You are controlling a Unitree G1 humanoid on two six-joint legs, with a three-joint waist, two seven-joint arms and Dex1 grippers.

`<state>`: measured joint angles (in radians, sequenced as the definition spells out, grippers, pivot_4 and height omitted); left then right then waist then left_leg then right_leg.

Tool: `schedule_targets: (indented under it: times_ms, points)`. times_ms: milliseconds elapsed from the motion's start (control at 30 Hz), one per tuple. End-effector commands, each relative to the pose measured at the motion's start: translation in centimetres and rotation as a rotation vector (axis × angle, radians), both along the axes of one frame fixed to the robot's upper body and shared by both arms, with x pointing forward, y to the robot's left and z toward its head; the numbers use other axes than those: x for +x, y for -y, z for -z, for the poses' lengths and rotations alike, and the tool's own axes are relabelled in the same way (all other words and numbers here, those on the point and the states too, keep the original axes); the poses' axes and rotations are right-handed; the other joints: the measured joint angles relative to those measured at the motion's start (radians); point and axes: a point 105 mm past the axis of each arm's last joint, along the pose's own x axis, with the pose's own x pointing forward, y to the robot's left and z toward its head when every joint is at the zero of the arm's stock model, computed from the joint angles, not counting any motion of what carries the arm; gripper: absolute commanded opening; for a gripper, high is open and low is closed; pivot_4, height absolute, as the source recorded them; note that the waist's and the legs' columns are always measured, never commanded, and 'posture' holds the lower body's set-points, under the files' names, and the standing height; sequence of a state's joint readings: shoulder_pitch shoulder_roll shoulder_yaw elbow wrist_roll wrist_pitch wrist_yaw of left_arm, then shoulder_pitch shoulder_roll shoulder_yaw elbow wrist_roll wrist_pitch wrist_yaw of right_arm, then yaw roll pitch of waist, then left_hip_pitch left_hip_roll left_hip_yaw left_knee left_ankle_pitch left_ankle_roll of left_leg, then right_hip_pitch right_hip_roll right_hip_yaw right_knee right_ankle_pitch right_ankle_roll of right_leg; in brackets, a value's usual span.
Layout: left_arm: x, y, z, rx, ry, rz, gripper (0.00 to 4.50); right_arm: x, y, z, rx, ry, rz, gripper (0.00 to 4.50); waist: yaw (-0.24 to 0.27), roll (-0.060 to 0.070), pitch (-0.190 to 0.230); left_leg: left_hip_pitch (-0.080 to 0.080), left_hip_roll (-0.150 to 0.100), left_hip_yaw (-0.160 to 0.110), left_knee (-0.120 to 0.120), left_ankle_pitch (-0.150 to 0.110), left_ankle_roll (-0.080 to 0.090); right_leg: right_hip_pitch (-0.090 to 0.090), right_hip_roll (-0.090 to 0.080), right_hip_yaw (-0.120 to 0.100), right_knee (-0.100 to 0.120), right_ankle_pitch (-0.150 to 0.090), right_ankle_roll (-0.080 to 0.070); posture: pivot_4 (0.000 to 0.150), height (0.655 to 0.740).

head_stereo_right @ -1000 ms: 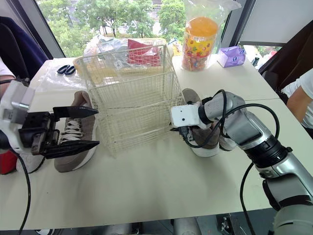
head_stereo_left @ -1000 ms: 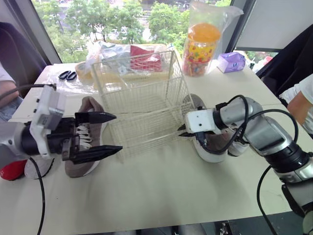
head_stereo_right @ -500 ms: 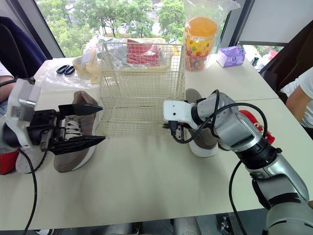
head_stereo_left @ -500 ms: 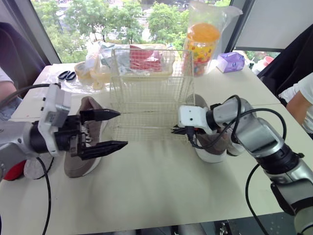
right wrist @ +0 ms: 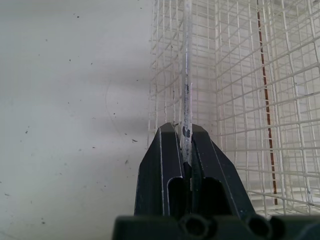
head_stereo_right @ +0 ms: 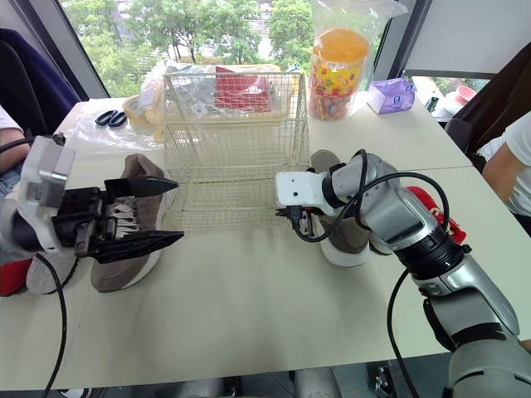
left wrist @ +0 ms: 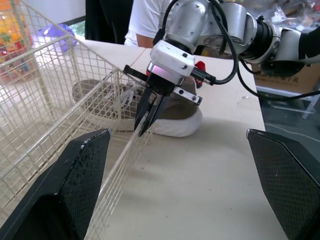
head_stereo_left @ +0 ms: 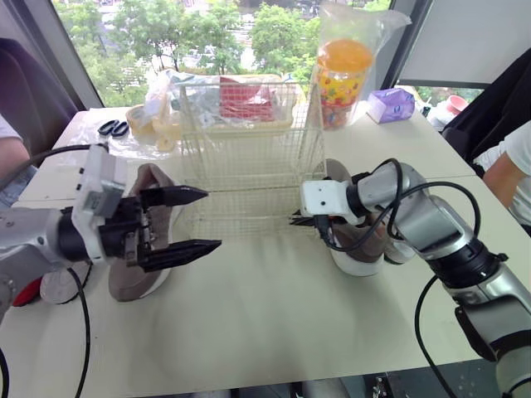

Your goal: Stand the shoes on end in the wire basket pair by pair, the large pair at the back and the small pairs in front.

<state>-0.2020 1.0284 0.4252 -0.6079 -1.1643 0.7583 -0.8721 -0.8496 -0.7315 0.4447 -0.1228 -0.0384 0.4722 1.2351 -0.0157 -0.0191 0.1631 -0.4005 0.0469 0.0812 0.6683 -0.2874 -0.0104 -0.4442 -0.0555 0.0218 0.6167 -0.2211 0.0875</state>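
Wire basket (head_stereo_left: 249, 166) edge clamped in right gripper (right wrist: 186, 131); left gripper (head_stereo_left: 211, 220) spread.

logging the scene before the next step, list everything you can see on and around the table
basket: 1, white wire, mid table, no shoes inside
shoes: 2, taupe, one left of basket, one right
red things: 2, half hidden, one at table's left edge, one behind right arm
scissors: 1, black, far left
bags: several, clear, behind basket
packet: 1, red, behind basket
jar: 1, orange lid, bagged, back right of basket
pack: 1, purple, right of jar
table: 1, white
people: 2, one at left side, one at right
left gripper: 1, black, open, by left shoe
right gripper: 1, black, shut on basket's corner wire
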Motion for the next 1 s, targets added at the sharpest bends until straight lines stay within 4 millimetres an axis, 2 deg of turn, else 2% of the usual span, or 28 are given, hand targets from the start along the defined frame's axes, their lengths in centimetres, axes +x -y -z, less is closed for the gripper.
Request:
schedule_targets:
  times_ms: [33, 633, 967, 1000]
  points:
    - [-0.2, 0.1, -0.4, 0.008, 0.037, 0.001, 4.50, -0.4, -0.9, -2.0, 0.008, 0.075, -0.055, 0.06, 0.000, 0.000, 0.000, 0.000, 0.000, 0.000, 0.000, 0.000, 0.000, 0.000, 0.000, 0.000, 0.000, 0.000, 0.000, 0.150, 0.7400]
    - [0.0, 0.1, -0.2, 0.013, 0.047, 0.011, 4.50, -2.8, -0.8, -1.4, 0.016, 0.004, -0.053, 0.06, 0.002, 0.000, 0.000, 0.000, 0.000, 0.000, 0.000, 0.000, 0.000, 0.000, 0.000, 0.000, 0.000, 0.000, 0.000, 0.150, 0.7400]
    - [0.1, 0.3, -0.3, 0.011, 0.051, 0.018, 4.50, -2.4, -0.4, -1.5, 0.006, 0.023, -0.033, 0.06, 0.002, 0.000, 0.000, 0.001, 0.000, 0.000, 0.000, 0.000, 0.000, 0.000, 0.000, 0.000, 0.001, 0.000, 0.000, 0.150, 0.7400]
    - [0.1, 0.3, -0.3, 0.011, 0.050, 0.018, 4.50, -2.4, -0.4, -1.8, 0.015, 0.022, -0.026, 0.67, 0.002, 0.000, 0.000, 0.001, 0.000, 0.000, 0.000, 0.000, 0.000, 0.000, 0.000, 0.000, 0.001, 0.000, 0.000, 0.150, 0.7400]
